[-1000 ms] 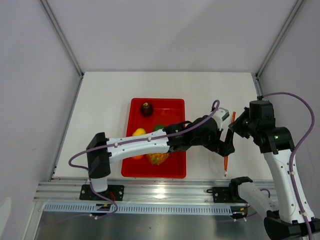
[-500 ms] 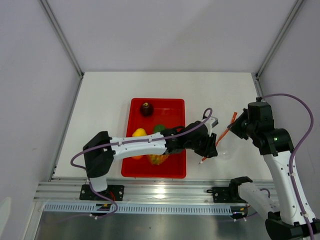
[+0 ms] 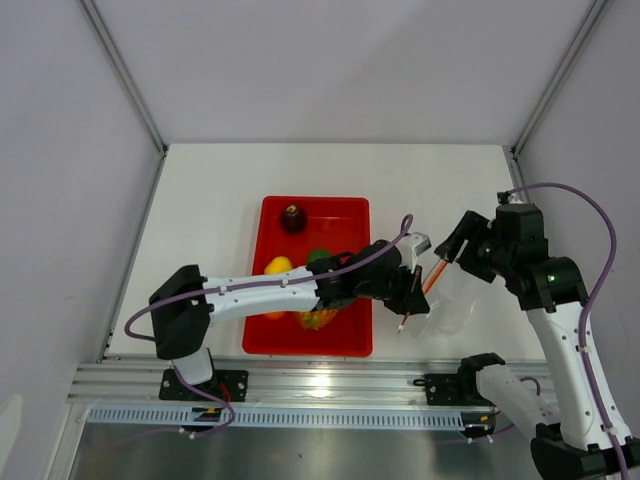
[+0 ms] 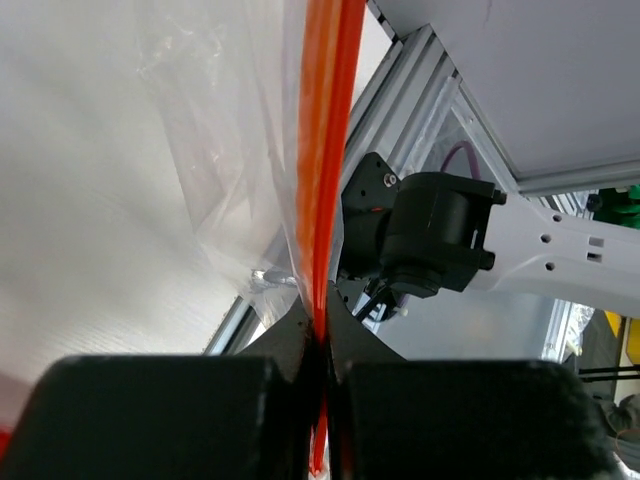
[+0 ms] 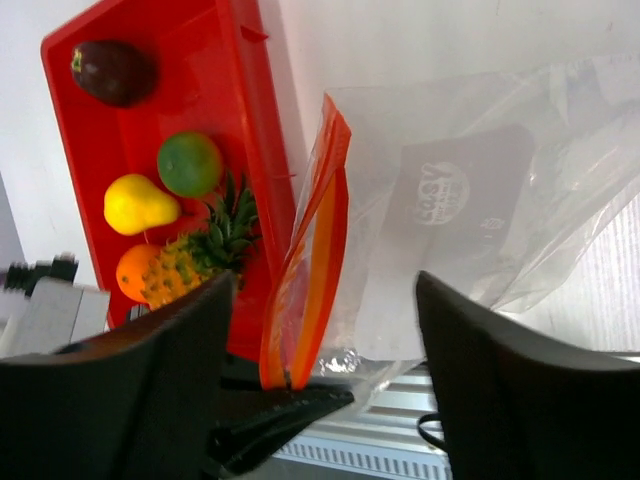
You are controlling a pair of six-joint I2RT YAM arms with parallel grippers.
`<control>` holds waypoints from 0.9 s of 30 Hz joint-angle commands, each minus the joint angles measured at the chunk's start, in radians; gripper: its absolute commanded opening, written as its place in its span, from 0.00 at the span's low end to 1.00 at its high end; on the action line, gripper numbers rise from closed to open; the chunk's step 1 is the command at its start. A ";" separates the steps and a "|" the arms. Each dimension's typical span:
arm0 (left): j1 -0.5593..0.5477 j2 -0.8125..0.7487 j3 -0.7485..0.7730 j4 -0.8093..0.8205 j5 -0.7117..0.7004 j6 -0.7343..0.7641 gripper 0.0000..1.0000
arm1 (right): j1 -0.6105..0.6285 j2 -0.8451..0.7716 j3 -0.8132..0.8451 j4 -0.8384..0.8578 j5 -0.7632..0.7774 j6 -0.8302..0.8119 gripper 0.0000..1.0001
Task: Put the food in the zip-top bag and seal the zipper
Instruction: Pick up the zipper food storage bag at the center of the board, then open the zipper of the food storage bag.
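Our left gripper (image 4: 322,352) pinches the bag's (image 5: 480,190) orange zipper (image 4: 325,150) beside the red tray (image 5: 215,70), where the toy fruit (image 5: 188,163) waits; the right gripper (image 3: 452,244) stands spread, empty. Next, we judge, the bag needs holding open for loading.

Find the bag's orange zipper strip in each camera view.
Top external: the zipper slants right of centre, beside the red tray.
Left wrist: a vertical orange band up the middle.
Right wrist: centre of the picture, slanting.
Shared landmark: the left pincer clamped on its lower end.
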 commanded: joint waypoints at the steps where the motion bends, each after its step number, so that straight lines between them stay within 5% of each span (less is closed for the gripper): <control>1: 0.023 -0.067 -0.051 0.069 0.039 -0.036 0.01 | 0.005 -0.026 0.062 -0.032 -0.056 -0.064 0.77; 6: 0.041 -0.092 -0.085 0.102 0.051 -0.047 0.01 | 0.005 -0.074 0.065 -0.035 -0.115 -0.092 0.99; 15: 0.051 -0.132 -0.142 0.197 0.119 -0.055 0.00 | 0.005 -0.243 -0.033 0.161 -0.320 -0.061 0.99; 22: 0.049 -0.159 -0.182 0.246 0.127 -0.078 0.01 | 0.005 -0.057 -0.008 -0.002 -0.195 -0.046 0.55; 27: 0.049 -0.164 -0.191 0.264 0.143 -0.086 0.01 | 0.005 -0.094 -0.039 0.044 -0.157 -0.026 0.49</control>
